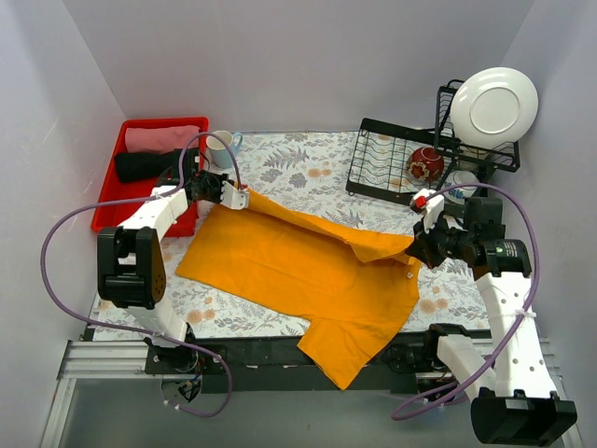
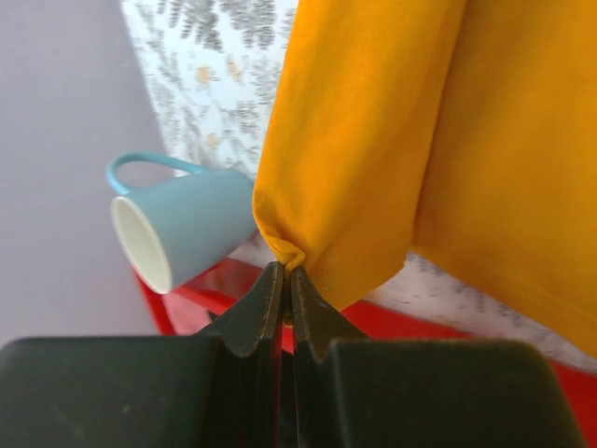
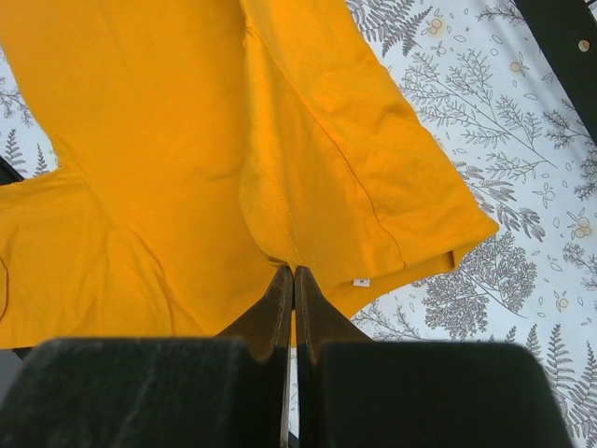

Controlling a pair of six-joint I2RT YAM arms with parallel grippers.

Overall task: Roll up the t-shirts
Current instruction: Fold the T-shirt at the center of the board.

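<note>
An orange-yellow t-shirt [image 1: 308, 266] lies spread across the floral table, one sleeve hanging over the near edge. My left gripper [image 1: 244, 198] is shut on the shirt's far left corner, near the mug; in the left wrist view the cloth [image 2: 373, 140] bunches at my gripper's tips [image 2: 286, 273]. My right gripper [image 1: 417, 250] is shut on the shirt's right edge and holds it lifted; the right wrist view shows the cloth [image 3: 233, 159] pinched at the gripper [image 3: 294, 273], with a folded flap and a small white tag [image 3: 360, 281].
A light blue mug [image 1: 222, 147] stands by the red bin [image 1: 110, 207] holding rolled pink and black cloth. A black dish rack [image 1: 392, 159] with a red bowl and a white plate [image 1: 492, 107] stands at the back right.
</note>
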